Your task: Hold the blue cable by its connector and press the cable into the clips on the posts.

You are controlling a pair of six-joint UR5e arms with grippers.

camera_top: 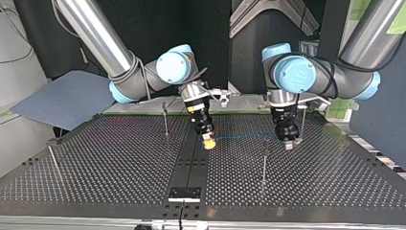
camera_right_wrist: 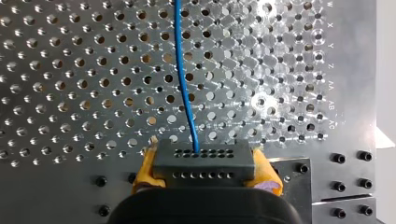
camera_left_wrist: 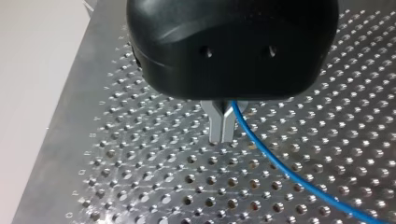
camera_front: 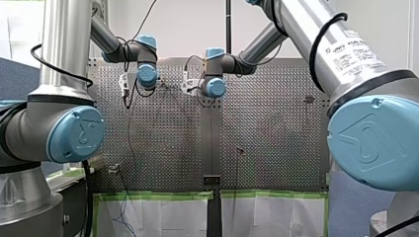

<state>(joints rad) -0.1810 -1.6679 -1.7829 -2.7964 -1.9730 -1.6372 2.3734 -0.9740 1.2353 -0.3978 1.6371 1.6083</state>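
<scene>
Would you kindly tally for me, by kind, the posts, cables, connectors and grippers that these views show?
posts: 4
blue cable: 1
connector: 1
grippers, my left gripper and my right gripper: 2
Total: 8
</scene>
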